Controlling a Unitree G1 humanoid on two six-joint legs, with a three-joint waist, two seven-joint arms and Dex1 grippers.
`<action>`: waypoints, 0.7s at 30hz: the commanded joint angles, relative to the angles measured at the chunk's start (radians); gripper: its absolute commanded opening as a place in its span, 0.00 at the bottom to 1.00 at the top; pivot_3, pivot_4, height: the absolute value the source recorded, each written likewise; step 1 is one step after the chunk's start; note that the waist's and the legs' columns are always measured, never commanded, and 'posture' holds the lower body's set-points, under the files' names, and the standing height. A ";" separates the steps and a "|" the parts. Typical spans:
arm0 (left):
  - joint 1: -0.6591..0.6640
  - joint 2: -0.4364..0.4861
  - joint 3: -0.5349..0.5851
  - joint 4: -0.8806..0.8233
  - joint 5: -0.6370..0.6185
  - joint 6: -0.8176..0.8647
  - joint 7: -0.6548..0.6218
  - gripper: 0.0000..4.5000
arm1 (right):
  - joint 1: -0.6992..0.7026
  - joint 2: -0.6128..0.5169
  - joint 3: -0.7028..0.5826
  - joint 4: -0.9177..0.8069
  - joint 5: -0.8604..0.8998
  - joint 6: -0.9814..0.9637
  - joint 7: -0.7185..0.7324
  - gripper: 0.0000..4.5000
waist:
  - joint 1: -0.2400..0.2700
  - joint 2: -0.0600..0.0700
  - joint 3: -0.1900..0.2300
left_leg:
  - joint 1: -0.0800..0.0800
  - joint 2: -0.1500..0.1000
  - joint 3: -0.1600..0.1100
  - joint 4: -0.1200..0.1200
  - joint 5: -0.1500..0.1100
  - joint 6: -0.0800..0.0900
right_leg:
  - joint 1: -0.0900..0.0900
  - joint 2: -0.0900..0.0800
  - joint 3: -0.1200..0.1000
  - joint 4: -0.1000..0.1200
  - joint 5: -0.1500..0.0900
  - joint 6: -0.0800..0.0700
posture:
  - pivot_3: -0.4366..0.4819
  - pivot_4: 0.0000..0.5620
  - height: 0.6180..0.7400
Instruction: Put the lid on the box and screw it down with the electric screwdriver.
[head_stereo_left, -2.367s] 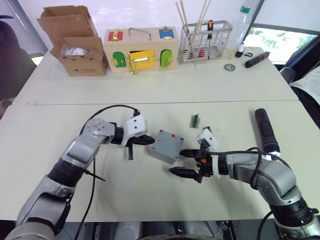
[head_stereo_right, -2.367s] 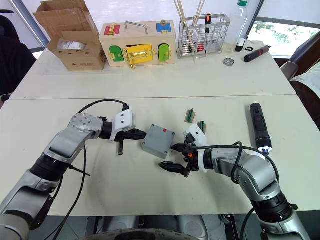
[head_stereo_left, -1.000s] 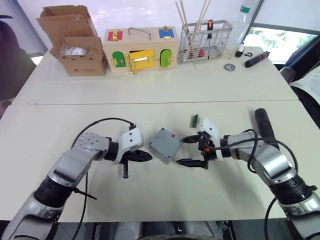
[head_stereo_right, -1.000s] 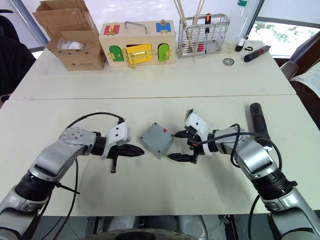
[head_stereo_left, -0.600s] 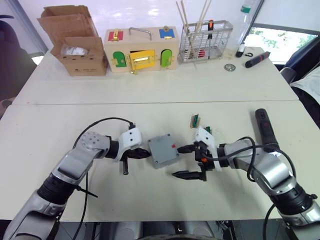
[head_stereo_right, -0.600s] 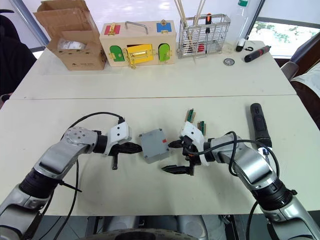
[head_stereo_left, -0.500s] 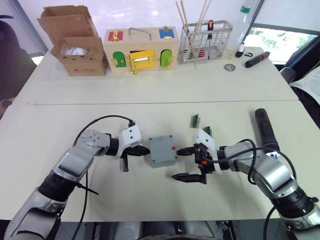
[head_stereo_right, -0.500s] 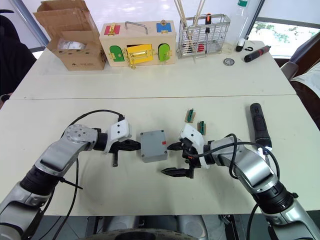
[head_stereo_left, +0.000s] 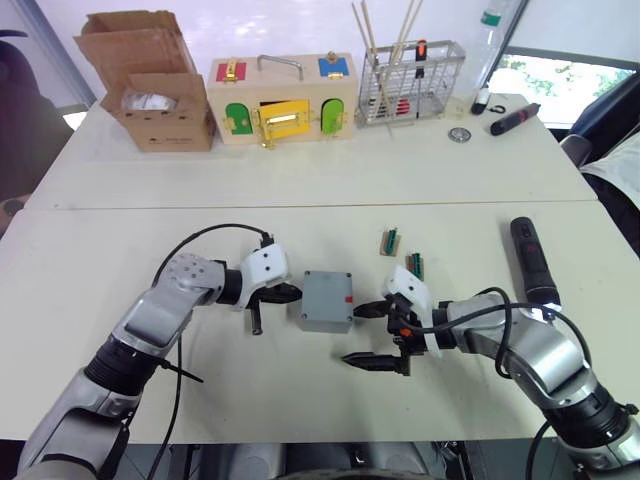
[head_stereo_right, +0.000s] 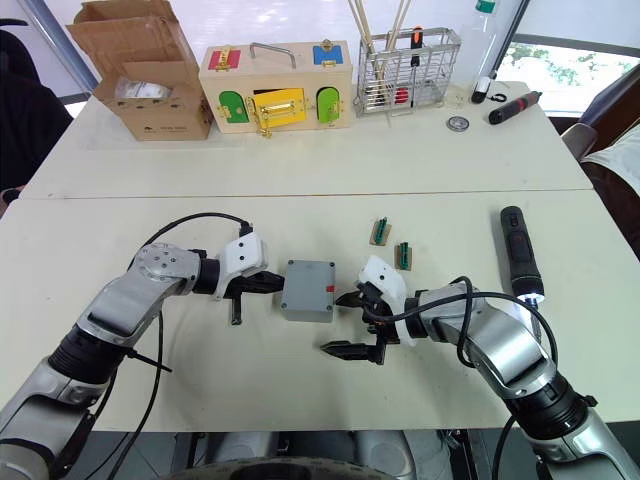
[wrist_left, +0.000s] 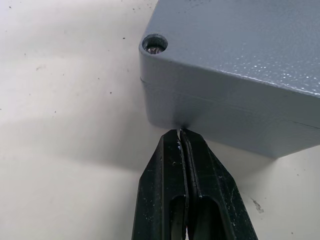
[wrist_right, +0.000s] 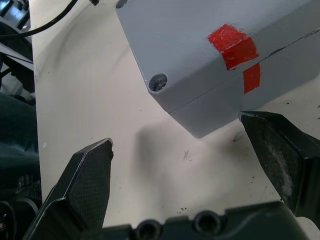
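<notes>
The grey box (wrist_right: 212, 111) sits mid-table with the lid (head_stereo_left: 325, 292) lying on top of it. A seam runs between them, and a red mark crosses it on the side facing my right gripper. A screw head shows in a corner hole (wrist_left: 154, 44). My left gripper (head_stereo_left: 289, 294) is shut and empty, its tips touching the box's left wall. My right gripper (head_stereo_left: 366, 336) is open just right of the box, one finger near the red mark, holding nothing. The electric screwdriver (head_stereo_left: 530, 262) lies on the table at the far right.
Two small green parts (head_stereo_left: 390, 241) lie behind my right gripper. Along the back stand a cardboard box (head_stereo_left: 150, 85), a wooden box with coloured doors (head_stereo_left: 282, 100) and a wire basket (head_stereo_left: 410, 80). A pen-like tool (head_stereo_left: 513, 119) lies at the back right.
The box has been turned from a diamond-like angle to square with the table edge. My shut left gripper stayed against its left side. My right gripper stayed beside the box, still open.
</notes>
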 joint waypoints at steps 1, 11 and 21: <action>-0.010 -0.004 0.014 -0.012 0.003 -0.021 0.007 0.00 | -0.003 0.006 -0.028 -0.048 0.023 0.001 -0.011 0.99 | 0.000 0.000 0.000 | 0.000 0.000 0.000 0.000 0.000 0.000 | 0.000 0.000 0.000 0.000 0.000 0.000 | 0.48 0.27 1.00; -0.029 0.194 0.124 -0.113 -0.149 0.085 -0.188 0.00 | 0.028 -0.107 -0.373 -0.154 0.229 0.158 -0.025 0.99 | -0.003 0.000 0.000 | 0.000 0.000 0.000 0.000 0.000 0.000 | 0.000 0.000 0.000 0.000 0.000 0.000 | 0.48 0.27 1.00; -0.249 0.171 0.263 -0.042 -0.352 0.247 -0.203 0.00 | -0.230 0.040 -0.398 0.342 0.092 -0.075 -0.151 0.99 | -0.006 -0.002 0.000 | 0.001 0.000 0.001 0.001 0.000 0.000 | 0.002 0.000 0.000 0.000 0.000 0.000 | 0.48 0.27 1.00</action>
